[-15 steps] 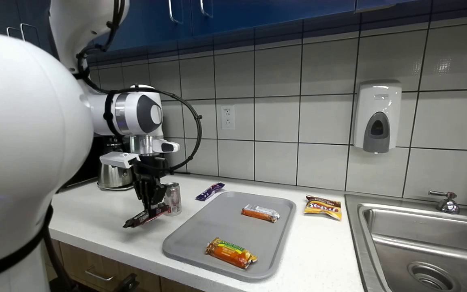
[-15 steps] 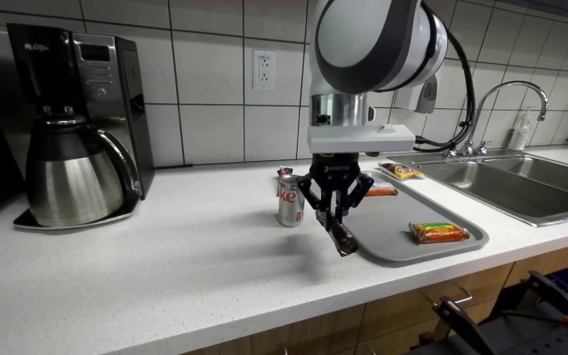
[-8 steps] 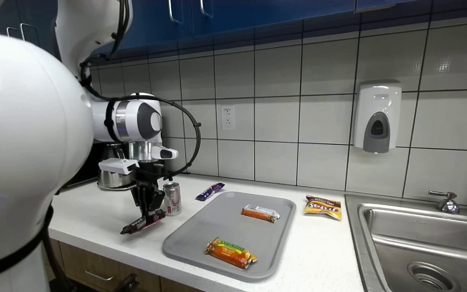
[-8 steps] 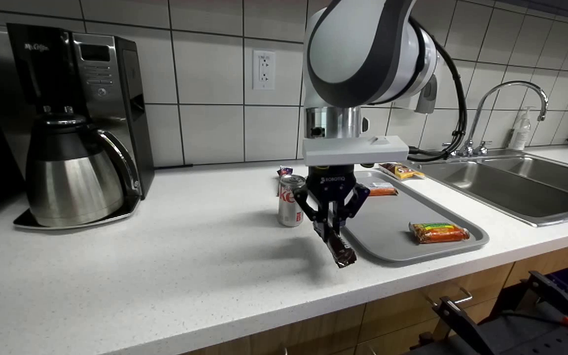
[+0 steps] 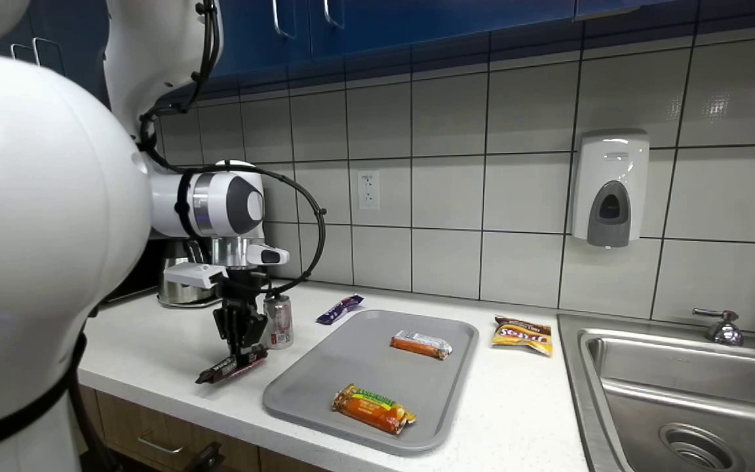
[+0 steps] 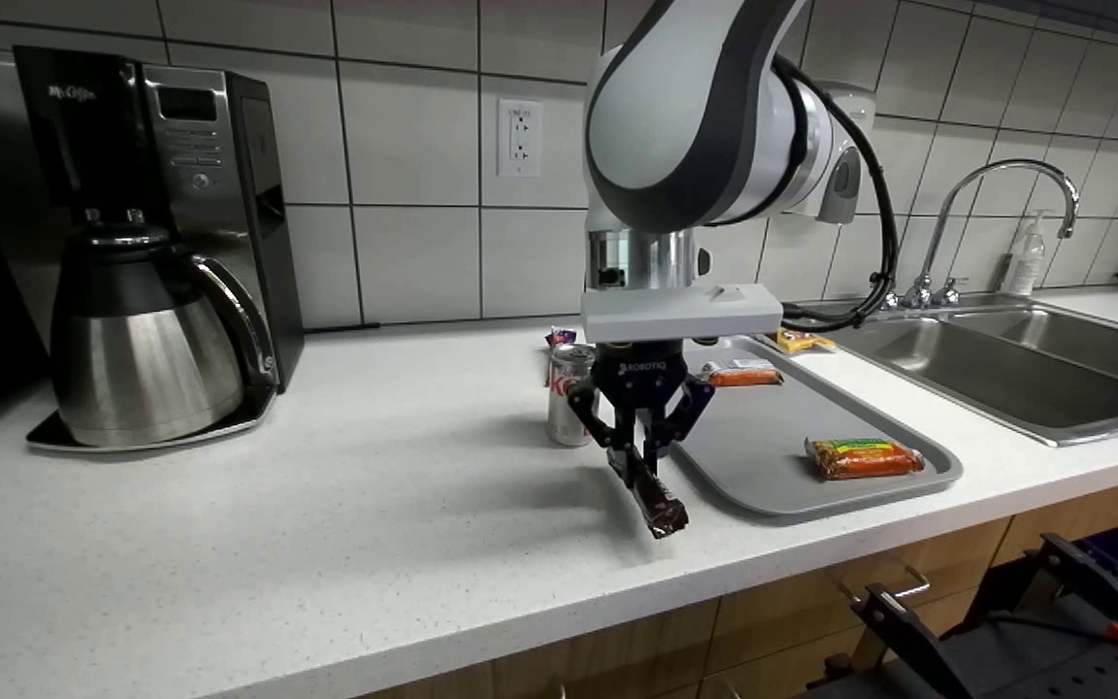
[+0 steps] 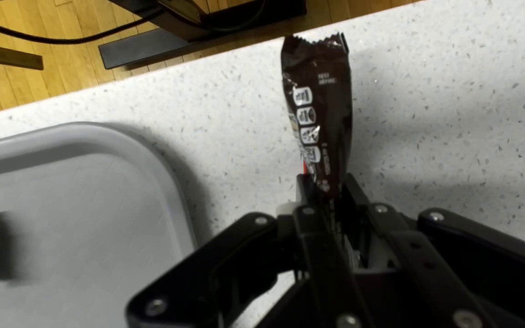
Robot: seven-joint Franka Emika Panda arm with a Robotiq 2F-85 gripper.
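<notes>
My gripper [image 5: 244,360] is shut on a dark brown wrapped bar [image 5: 220,372], low over the white counter. The gripper [image 6: 639,466] and the bar [image 6: 659,507] also show in an exterior view. In the wrist view the bar [image 7: 319,95] sticks out beyond the fingertips [image 7: 328,187], its far end toward the counter's front edge. The bar is tilted, its free end low; I cannot tell whether it touches the counter. A silver soda can [image 5: 280,321] stands close behind the gripper. The grey tray [image 5: 351,367] lies beside the gripper.
On the tray lie a green-and-orange bar [image 5: 374,410] and an orange-and-white bar [image 5: 421,345]. A purple wrapped bar [image 5: 340,309] lies behind the tray. A yellow-and-brown bag [image 5: 522,334] lies near the sink [image 5: 692,400]. A coffee maker with steel pot [image 6: 142,359] stands at the back.
My gripper has moved down with the brown bar toward the counter, and slightly to the left in an exterior view. The can, tray and other snacks have not moved.
</notes>
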